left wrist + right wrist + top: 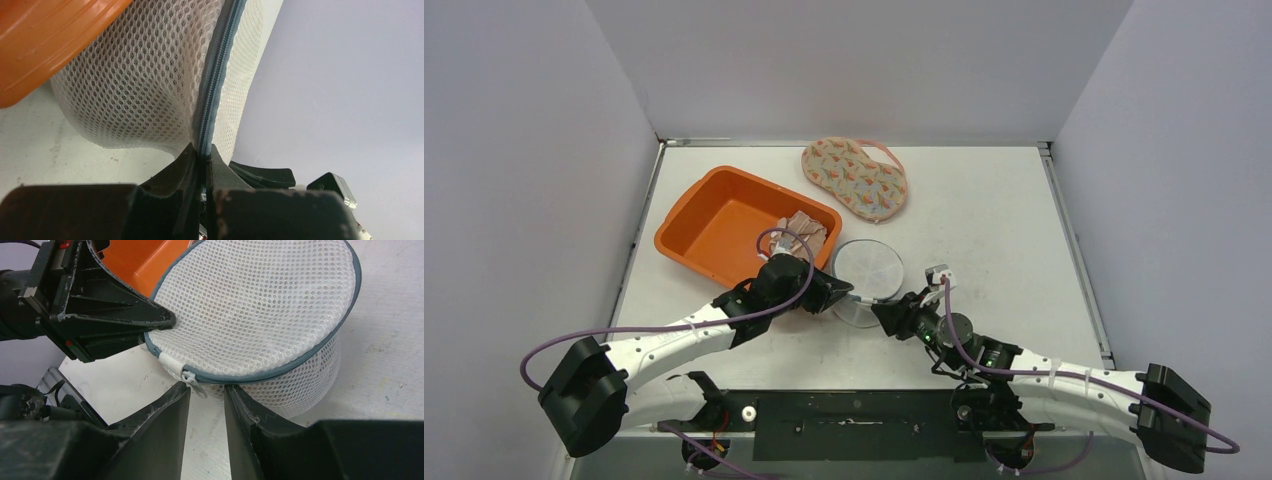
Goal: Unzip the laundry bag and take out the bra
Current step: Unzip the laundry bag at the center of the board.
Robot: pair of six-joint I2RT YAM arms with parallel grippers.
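Jaws shut, we pinned the mesh laundry bag [260, 305] beside the orange tub [714, 215] with the left gripper [202, 156] (steadying it for unzipping); the right gripper [206, 390] stood open around the zipper pull [195, 381].

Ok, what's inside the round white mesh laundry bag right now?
Nothing recognisable. The round white mesh laundry bag has its blue-grey zipper closed all the way round, and the mesh covers the contents. No bra shows through in either wrist view.
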